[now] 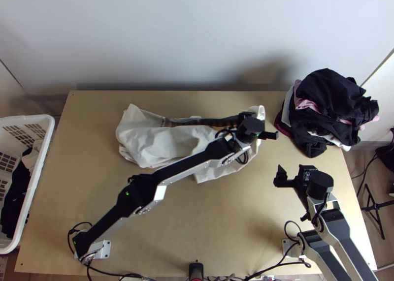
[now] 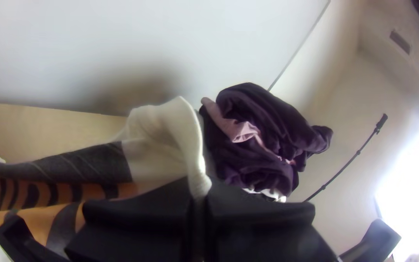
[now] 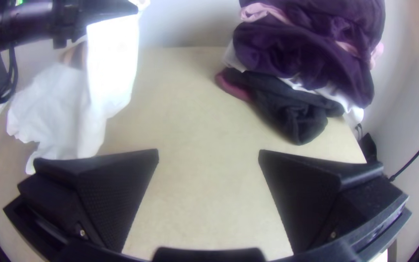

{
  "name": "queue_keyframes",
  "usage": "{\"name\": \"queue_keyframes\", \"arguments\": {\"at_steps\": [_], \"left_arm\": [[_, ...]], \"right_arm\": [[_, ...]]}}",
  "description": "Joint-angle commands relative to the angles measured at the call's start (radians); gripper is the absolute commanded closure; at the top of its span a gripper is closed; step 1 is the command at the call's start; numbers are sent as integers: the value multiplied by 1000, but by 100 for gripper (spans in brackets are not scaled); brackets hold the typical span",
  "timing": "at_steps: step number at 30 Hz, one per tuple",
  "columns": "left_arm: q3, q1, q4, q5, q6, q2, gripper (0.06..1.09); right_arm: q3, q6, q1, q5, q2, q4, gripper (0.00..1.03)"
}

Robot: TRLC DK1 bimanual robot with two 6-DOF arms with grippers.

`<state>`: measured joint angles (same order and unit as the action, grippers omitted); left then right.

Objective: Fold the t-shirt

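The left arm's black, wide-fingered gripper (image 1: 255, 125) was closed on an edge of an off-white T-shirt with a dark grey and orange print (image 1: 162, 140), above the far half of a light wooden surface (image 1: 221, 227). The shirt lay bunched and partly folded over itself, its print showing along the far side. The right arm's matching gripper (image 1: 291, 175), its fingers wide apart, hung above the surface's right side, near a heap of black, pink and white clothes (image 1: 330, 99) at the far right corner. Black cables (image 1: 115, 274) ran along the near edge. Beyond the left edge stood a white plastic laundry basket (image 1: 49, 133) holding clothes; a pale, plain wall (image 1: 197, 35) rose behind, and a thin black stand (image 1: 375, 207) stood on the floor at right.
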<state>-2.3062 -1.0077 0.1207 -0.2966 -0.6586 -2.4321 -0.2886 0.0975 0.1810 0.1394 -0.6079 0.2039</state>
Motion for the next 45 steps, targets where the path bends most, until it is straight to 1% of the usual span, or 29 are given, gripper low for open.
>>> {"name": "queue_keyframes", "arguments": {"at_steps": [1, 6, 7, 8, 9, 10, 11, 12, 13, 16, 20, 22, 23, 24, 25, 27, 28, 29, 32, 34, 39, 43, 45], "left_arm": [[-15, 4, -205, -95, 56, -76, 105], [-55, 61, -262, -153, 96, -116, 105], [-55, 72, -266, -153, 105, -124, 105], [-53, 81, -271, -161, 106, -130, 103], [-50, 89, -271, -180, 106, -133, 81], [-42, 96, -259, -179, 111, -128, 42], [-33, 103, -248, -179, 125, -119, 8], [-30, 107, -233, -179, 145, -110, 10], [-19, 115, -214, -179, 149, -94, 10], [16, 127, -130, -139, 175, -38, 10], [28, 143, -30, -121, 278, 18, 10], [34, 166, 48, -73, 300, 57, 10], [45, 175, 91, -27, 323, 82, 10], [67, 181, 114, -7, 361, 105, 10], [94, 181, 119, -6, 418, 127, 10], [106, 179, 188, 5, 499, 150, 10], [106, 176, 234, 22, 544, 157, 10], [106, 173, 284, 60, 600, 166, 10], [108, 161, 379, 80, 729, 188, 10], [108, 158, 438, 91, 789, 200, 10], [106, 178, 516, 105, 817, 231, 10], [117, 219, 632, 105, 764, 285, 10], [191, 251, 645, 103, 734, 349, 10]], "right_arm": [[-3, 2, 2, 0, 7, 9, 7], [-4, 5, 14, -3, 8, 19, 7], [-4, 11, 21, -6, 8, 17, 7], [-4, 22, 26, -9, 8, 15, 7], [-7, 30, 26, -17, 8, 12, 7], [-11, 36, 26, -24, 5, 8, 7], [-15, 42, 26, -27, 2, 6, 6], [-18, 44, 26, -31, -3, 6, 6], [-21, 47, 26, -35, -4, 8, 5], [-23, 54, 31, -43, -9, 22, 5], [-23, 54, 48, -73, -13, 37, 5], [-27, 61, 61, -109, -15, 60, 5], [-30, 61, 72, -133, -15, 74, 5], [-30, 59, 81, -141, -18, 78, 5], [-32, 56, 91, -144, -20, 78, 5], [-35, 47, 104, -144, -27, 71, 5], [-37, 42, 109, -144, -32, 65, 5], [-38, 39, 114, -144, -36, 55, 5], [-40, 41, 123, -144, -49, 22, 5], [-43, 44, 126, -144, -56, 5, 5], [-53, 56, 141, -144, -69, -8, 5], [-52, 61, 195, -146, -108, -17, 5], [-57, 67, 232, -146, -147, -26, 5]]}}
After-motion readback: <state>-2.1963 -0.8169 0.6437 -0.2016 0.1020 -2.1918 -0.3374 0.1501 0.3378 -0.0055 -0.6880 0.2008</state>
